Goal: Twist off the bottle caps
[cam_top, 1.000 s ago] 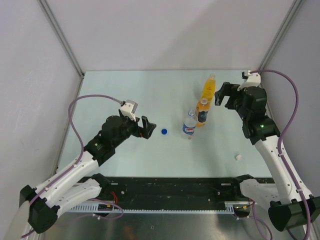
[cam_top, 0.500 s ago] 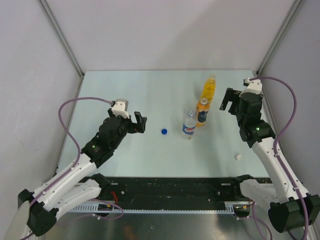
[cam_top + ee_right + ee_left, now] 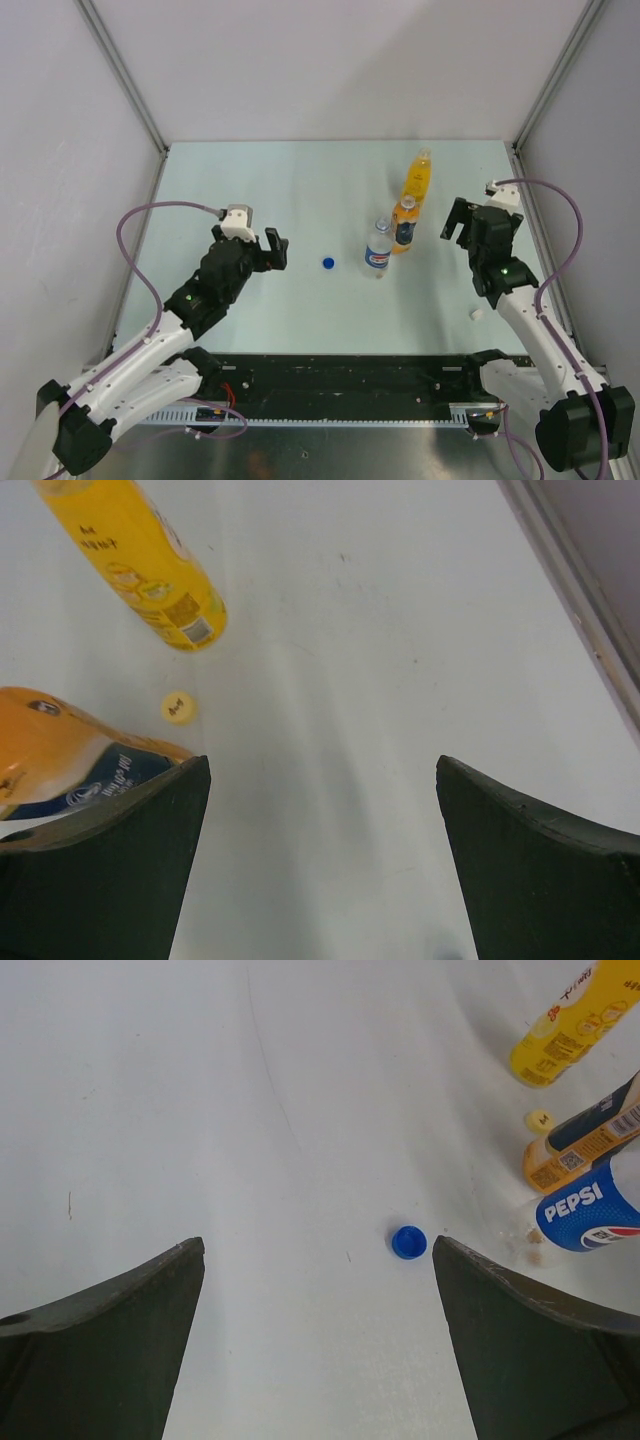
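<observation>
Three bottles stand together right of centre: a tall yellow-orange one [image 3: 419,178], a short orange one with a blue label [image 3: 404,226] and a clear water bottle [image 3: 378,249]. A blue cap [image 3: 328,263] lies loose on the table to their left, also in the left wrist view [image 3: 408,1242]. A white cap [image 3: 477,314] lies loose at the near right. A yellow cap [image 3: 178,707] lies between the two orange bottles. My left gripper [image 3: 277,250] is open and empty, left of the blue cap. My right gripper [image 3: 455,218] is open and empty, right of the bottles.
The table is pale and walled by white panels at the left, back and right. A metal frame post [image 3: 525,190] runs along the right edge close to my right arm. The black base rail [image 3: 340,375] spans the near edge.
My right arm has drawn back toward the near edge. My left gripper moved left, away from the blue cap. My right gripper moved down and away from the bottles. Bottles and caps stayed put.
</observation>
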